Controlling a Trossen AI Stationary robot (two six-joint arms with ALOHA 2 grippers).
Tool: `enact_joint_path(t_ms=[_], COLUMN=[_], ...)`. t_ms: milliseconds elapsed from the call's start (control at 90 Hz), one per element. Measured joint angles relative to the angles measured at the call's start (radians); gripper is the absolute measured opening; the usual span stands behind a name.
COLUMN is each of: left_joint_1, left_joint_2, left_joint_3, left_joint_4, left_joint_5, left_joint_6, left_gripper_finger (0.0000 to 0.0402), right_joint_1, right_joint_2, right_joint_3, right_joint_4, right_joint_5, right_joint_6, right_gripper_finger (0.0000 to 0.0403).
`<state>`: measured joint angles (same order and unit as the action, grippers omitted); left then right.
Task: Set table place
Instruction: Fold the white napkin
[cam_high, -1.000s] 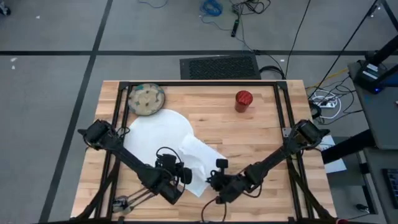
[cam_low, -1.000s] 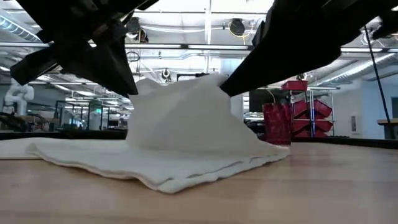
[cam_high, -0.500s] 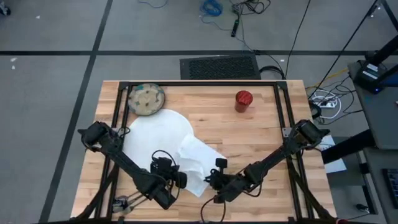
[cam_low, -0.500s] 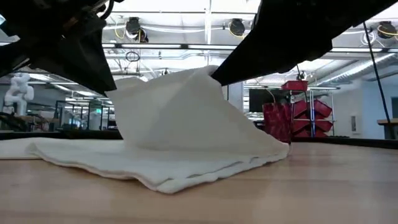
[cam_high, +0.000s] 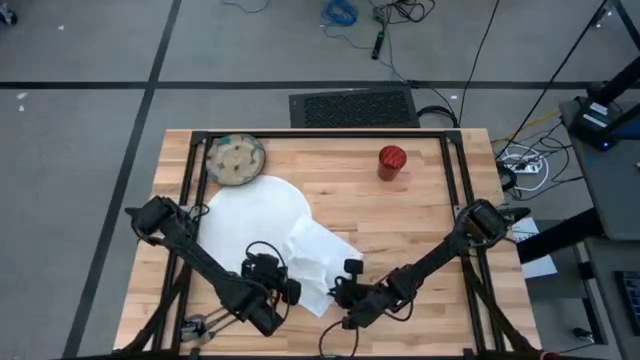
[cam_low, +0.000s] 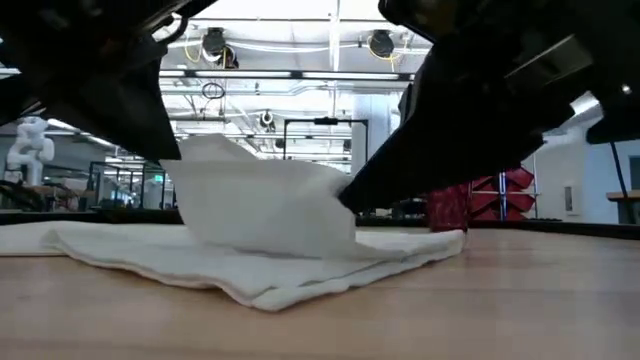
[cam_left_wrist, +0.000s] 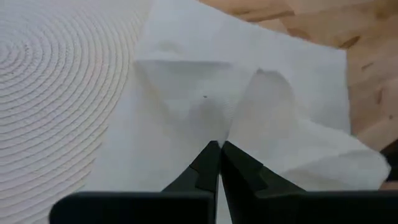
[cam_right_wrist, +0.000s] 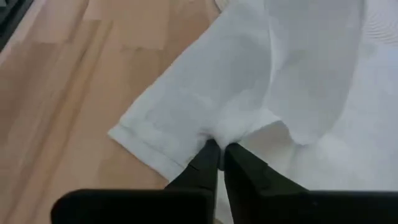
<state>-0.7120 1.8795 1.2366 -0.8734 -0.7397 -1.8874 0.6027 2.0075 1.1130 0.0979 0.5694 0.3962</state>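
Clearly both sets of jaws are pressed together on cloth: the left gripper (cam_left_wrist: 219, 152) and right gripper (cam_right_wrist: 217, 152) each pinch a fold of the one napkin (cam_high: 318, 262), which lies near the table's (cam_high: 420, 215) front edge, partly over the round placemat (cam_high: 250, 215). If the arms part unevenly, the napkin could slip from a pinch or drag crooked across the placemat. One bowl (cam_high: 235, 159) and one cup (cam_high: 391, 160) stand at the far side; cutlery lies at the front left.
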Motion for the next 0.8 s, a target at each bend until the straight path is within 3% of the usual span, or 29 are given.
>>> enact_joint_path(t_ms=[178,411,589,800], left_joint_1=[0.000,0.000,-0.009,-0.021], left_joint_2=[0.007,0.006,-0.013,-0.035], left_joint_3=[0.000,0.000,0.002,0.039], left_joint_4=[-0.005,-0.093,-0.132,-0.133], left_joint_5=[0.052,0.131,0.179,0.277], left_joint_6=[0.080,0.098,0.101,0.224], left_gripper_finger=[0.0000,0.0006,0.0054,0.0104], right_joint_1=[0.009,0.007,0.008,0.008], right_joint_2=[0.000,-0.002,-0.004,-0.005], right_joint_3=[0.000,0.021,0.129,0.255], right_joint_4=[0.000,-0.029,-0.199,-0.412], right_joint_5=[0.001,0.002,0.001,0.002], right_joint_6=[-0.015,0.035,0.035,0.030], right_gripper_finger=[0.0057,0.0150,0.0206,0.0235])
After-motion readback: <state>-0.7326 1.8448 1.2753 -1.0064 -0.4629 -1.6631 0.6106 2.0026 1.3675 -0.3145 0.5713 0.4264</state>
